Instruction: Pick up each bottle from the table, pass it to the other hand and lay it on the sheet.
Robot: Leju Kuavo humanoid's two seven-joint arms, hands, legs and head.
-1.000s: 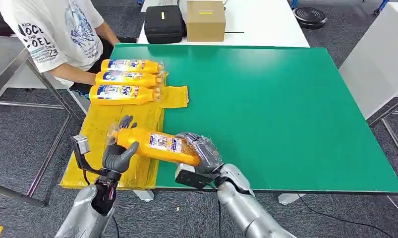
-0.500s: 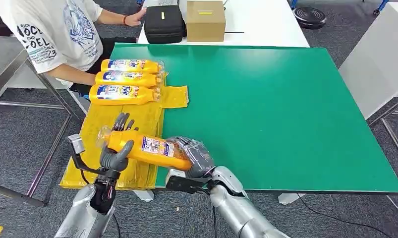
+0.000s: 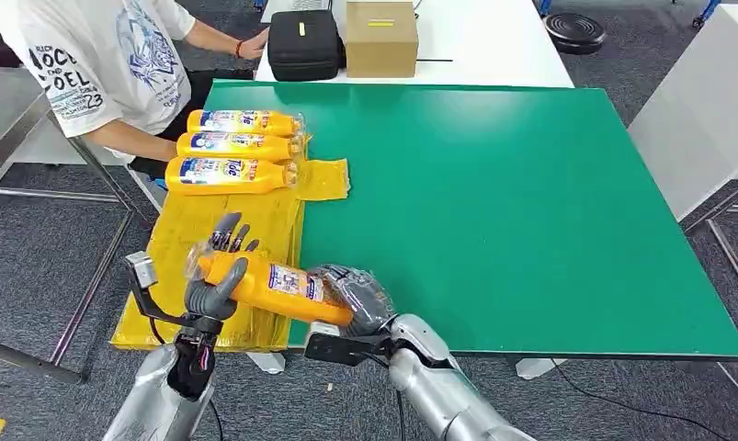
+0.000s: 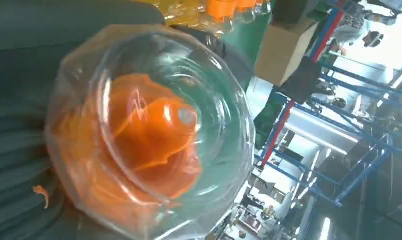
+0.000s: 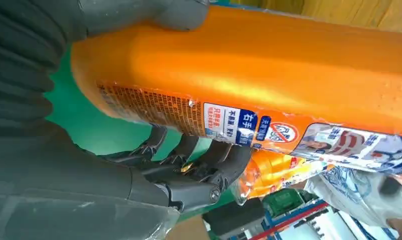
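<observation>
Nearest the robot, an orange plastic bottle lies slanted between both hands, above the front edge of the table. The right hand, grey with a ribbed cover, grips the bottle's broad base end; the right wrist view shows its dark fingers curled under the glossy orange body and printed label. The left hand is at the neck end, thumb over the top and dark fingertips rising behind it. In the left wrist view the bottle's clear, faceted cap faces the camera, orange showing through it.

Under the bottle spreads a crinkled yellow sheet, hanging off the table's left edge. Farther along on the sheet three more orange bottles lie side by side, touching, caps pointing right. The table top is flat matte green. Beyond it, a person in a white printed shirt sits at the left, near a black zipped case and a brown cardboard box on a white surface.
</observation>
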